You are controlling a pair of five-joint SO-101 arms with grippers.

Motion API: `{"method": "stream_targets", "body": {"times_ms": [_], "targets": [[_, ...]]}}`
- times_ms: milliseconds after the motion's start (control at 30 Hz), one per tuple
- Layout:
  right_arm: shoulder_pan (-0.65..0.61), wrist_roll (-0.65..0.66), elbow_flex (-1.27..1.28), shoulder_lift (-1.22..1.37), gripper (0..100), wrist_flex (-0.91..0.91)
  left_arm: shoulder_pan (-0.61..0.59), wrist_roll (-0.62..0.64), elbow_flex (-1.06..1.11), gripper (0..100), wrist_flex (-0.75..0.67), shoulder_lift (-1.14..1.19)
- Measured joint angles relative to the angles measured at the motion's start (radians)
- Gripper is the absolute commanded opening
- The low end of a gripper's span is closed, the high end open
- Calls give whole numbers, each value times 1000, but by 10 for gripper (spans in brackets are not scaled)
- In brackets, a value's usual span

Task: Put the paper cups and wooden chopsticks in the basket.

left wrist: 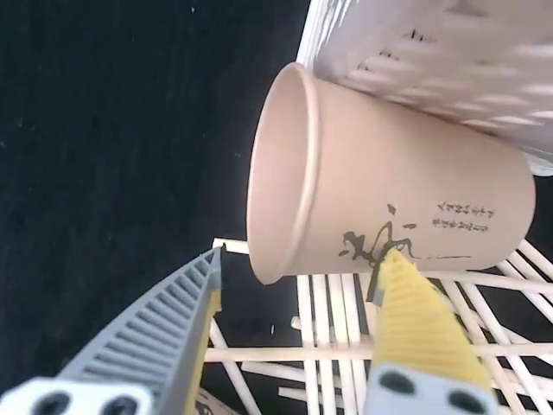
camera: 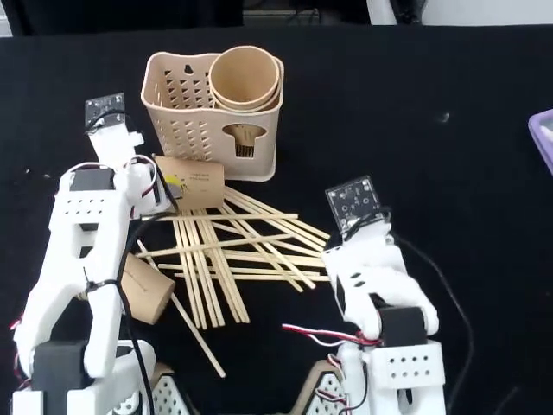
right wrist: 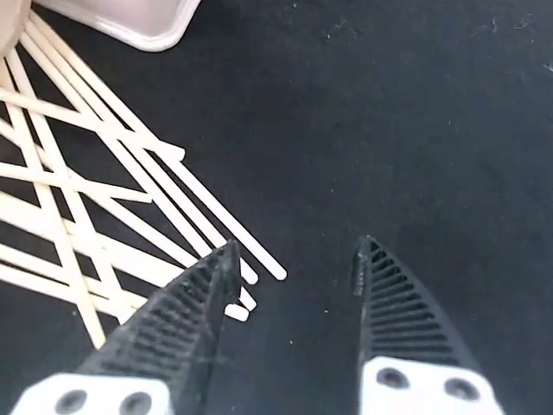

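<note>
A beige slotted basket (camera: 186, 112) stands at the back with paper cups (camera: 246, 78) stacked inside it. Another paper cup (camera: 192, 181) (left wrist: 389, 199) lies on its side against the basket's front, resting on the wooden chopsticks (camera: 233, 251) (right wrist: 104, 190). My left gripper (camera: 154, 186) (left wrist: 298, 259) is open just short of that cup's rim, one finger on each side of it. A further cup (camera: 143, 292) lies under the left arm. My right gripper (camera: 337, 251) (right wrist: 298, 251) is open above the cloth at the right-hand ends of the chopsticks, holding nothing.
The table is covered in black cloth (camera: 449, 173), bare to the right and behind the basket. A purple object (camera: 543, 134) sits at the right edge. The basket's corner (right wrist: 130, 22) lies beyond the chopsticks in the right wrist view.
</note>
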Motion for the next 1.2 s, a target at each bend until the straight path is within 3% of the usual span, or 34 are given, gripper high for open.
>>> {"method": "stream_targets", "body": {"times_ms": [333, 533, 667, 833, 1000, 1200], "targets": [[0, 0, 6, -18, 218, 0, 137, 0, 68, 208, -11, 0], [0, 0, 23, -18, 218, -3, 235, -86, 86, 202, -11, 0], [0, 0, 23, -18, 218, -3, 247, -107, 86, 200, -11, 0], [0, 0, 23, -18, 218, -3, 247, -110, 86, 82, 40, 0], [0, 0, 23, -18, 218, -3, 250, -158, 86, 35, 81, 0], [0, 0, 23, -18, 218, -3, 253, -166, 87, 32, 138, -12]]}}
